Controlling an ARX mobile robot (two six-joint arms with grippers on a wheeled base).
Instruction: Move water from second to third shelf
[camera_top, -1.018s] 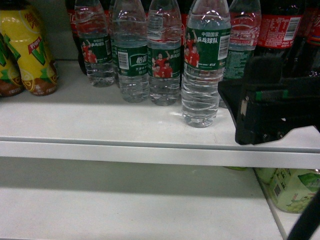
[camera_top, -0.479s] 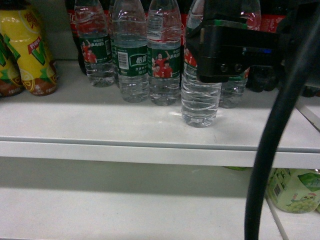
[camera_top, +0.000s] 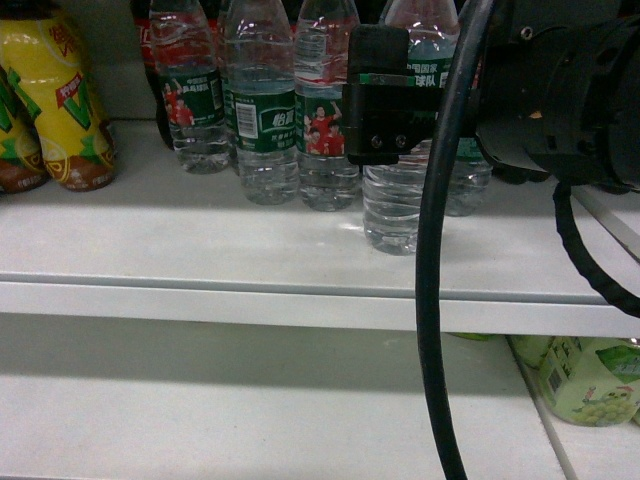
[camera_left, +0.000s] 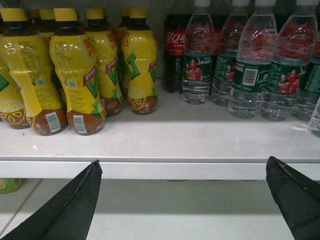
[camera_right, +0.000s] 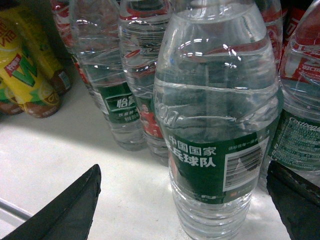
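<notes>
Right gripper (camera_right: 182, 200) jaws apart around front-edge water bottle (camera_right: 217, 125); full, heavy, slick; grip at label; left gripper (camera_left: 182, 200) apart.

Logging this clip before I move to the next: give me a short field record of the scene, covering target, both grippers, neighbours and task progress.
target: front water bottle, upright on the upper shelf
right gripper: open, fingers on either side of the bottle, not closed on it
left gripper: open, empty, level with the shelf's front edge
neighbours: more water bottles behind, yellow drink bottles to the left, cola bottles at the back
progress: bottle not yet lifted
</notes>
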